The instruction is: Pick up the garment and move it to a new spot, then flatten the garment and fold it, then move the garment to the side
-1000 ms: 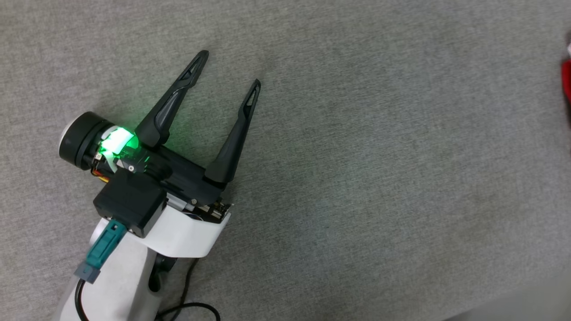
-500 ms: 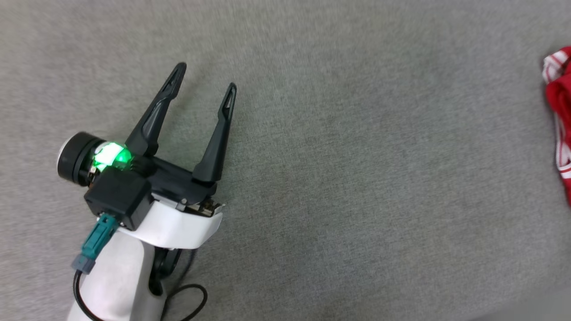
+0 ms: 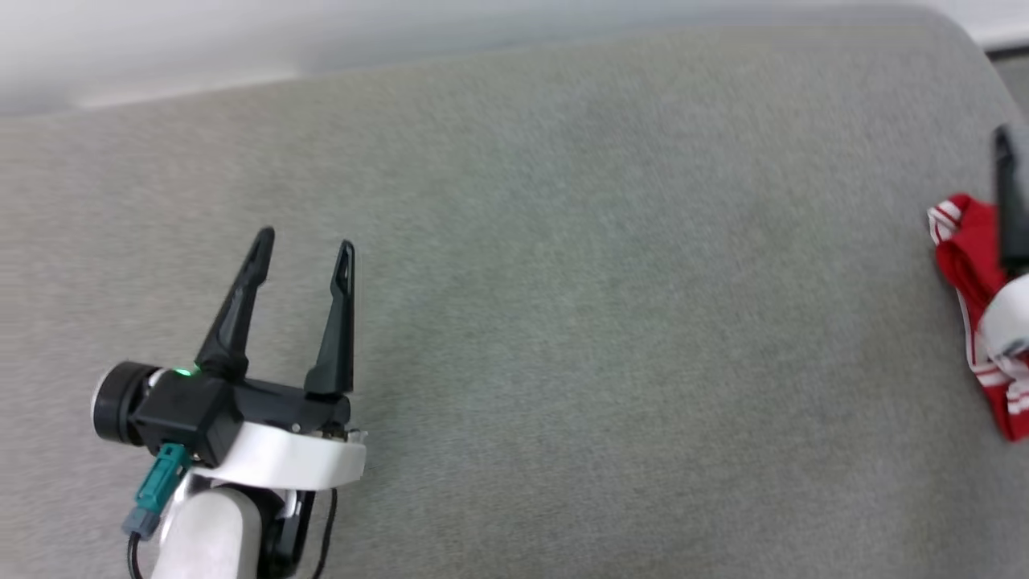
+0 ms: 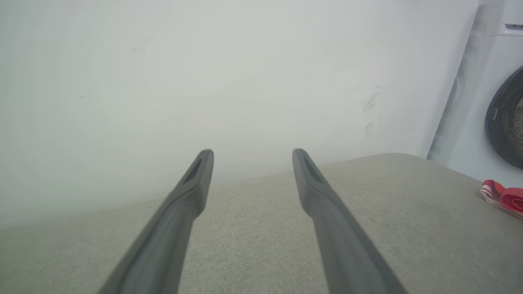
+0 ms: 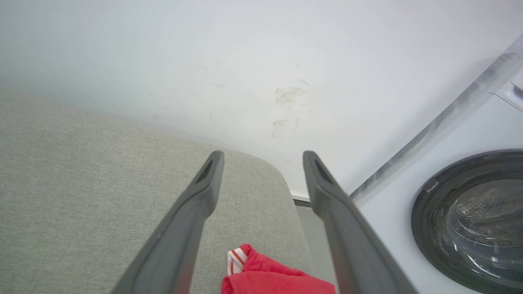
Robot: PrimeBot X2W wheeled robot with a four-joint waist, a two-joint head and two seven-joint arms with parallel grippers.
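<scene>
The garment [image 3: 969, 273], red with red-white stripe trim, lies bunched on the grey padded surface [image 3: 611, 322] at the right edge of the head view. One dark finger [image 3: 1004, 193] of my right gripper and its pale forearm stand over it. In the right wrist view my right gripper [image 5: 263, 157] is open and empty, with the garment [image 5: 265, 279] lying low between its fingers near the surface's rounded corner. My left gripper [image 3: 305, 241] hovers open and empty over bare fabric at the lower left. Its wrist view has the left gripper [image 4: 252, 155] wide apart and the garment [image 4: 504, 198] far right.
A white wall [image 3: 321, 32] runs along the far edge of the surface. A white washing machine [image 5: 470, 212] with a dark round door stands just past the surface's right end, with a narrow gap of floor [image 5: 314, 228] between.
The head camera has tilted and turned, so the whole picture has shifted. The wall, more of the garment and my right finger have come into view. My left gripper stays open.
</scene>
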